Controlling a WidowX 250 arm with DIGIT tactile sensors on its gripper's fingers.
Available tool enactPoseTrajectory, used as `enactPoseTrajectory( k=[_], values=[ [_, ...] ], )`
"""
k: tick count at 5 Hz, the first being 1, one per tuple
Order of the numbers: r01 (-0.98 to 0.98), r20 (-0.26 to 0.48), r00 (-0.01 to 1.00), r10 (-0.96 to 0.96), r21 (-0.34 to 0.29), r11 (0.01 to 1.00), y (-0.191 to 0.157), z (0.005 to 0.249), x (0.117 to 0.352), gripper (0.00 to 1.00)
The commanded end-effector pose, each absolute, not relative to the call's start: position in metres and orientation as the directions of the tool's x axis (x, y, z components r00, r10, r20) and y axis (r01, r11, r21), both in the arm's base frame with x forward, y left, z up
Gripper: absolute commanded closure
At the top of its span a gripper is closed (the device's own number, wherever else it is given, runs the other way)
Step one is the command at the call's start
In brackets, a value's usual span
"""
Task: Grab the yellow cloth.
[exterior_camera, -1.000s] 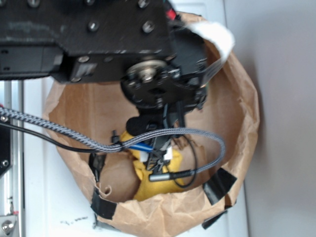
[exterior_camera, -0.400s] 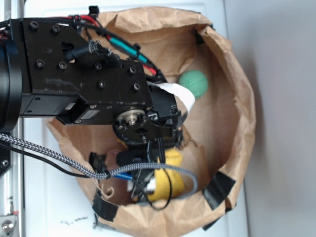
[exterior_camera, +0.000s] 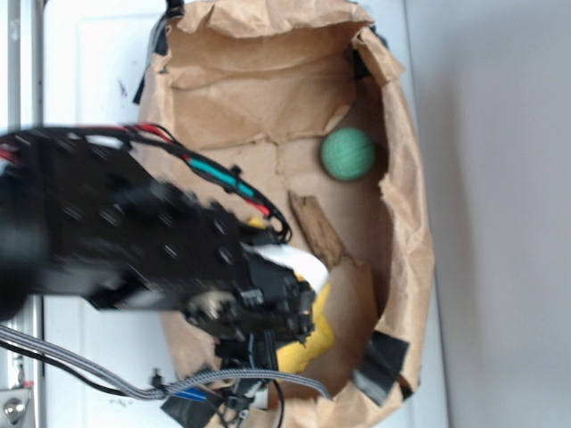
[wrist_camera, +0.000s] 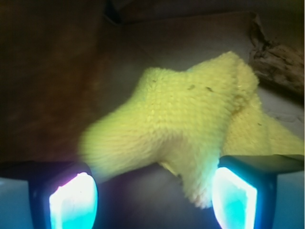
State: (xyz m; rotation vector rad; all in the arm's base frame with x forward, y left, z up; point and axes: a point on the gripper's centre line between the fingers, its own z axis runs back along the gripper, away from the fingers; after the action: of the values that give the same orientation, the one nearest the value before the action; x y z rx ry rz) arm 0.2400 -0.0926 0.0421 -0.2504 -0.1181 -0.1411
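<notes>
One yellow cloth (wrist_camera: pixel 190 119) fills the wrist view, bunched into a peaked heap with pointed corners; it lies on the brown paper floor of the paper bag (exterior_camera: pixel 268 80), low in the exterior view where only a yellow edge (exterior_camera: pixel 312 334) peeks out beneath the arm; the gripper (wrist_camera: pixel 152 193) hangs right over it, fingers apart, one pad (wrist_camera: pixel 74 200) at the left, the other at the right, the cloth's lower corner dipping between them; whether the pads touch fabric, I cannot tell; a wood chip (exterior_camera: pixel 317 227) sits just beyond the cloth; the green ball (exterior_camera: pixel 347 153) rests well apart, near the bag's wall.
</notes>
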Motion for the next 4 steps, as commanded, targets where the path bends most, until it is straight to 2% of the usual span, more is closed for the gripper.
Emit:
enactPoseTrajectory(
  k=[1,2,3,4],
  values=[
    [0.181,0.111,0.981,-0.16,-0.216,0.96,-0.108,0.018,0.228,1.0],
    [0.185,0.122,0.979,-0.162,-0.213,0.959,-0.102,0.026,0.228,1.0],
    [0.155,0.168,0.979,-0.115,-0.252,0.955,-0.092,0.053,0.229,1.0],
    [0.135,0.222,0.973,-0.06,-0.34,0.931,-0.046,0.102,0.278,1.0]
  ],
)
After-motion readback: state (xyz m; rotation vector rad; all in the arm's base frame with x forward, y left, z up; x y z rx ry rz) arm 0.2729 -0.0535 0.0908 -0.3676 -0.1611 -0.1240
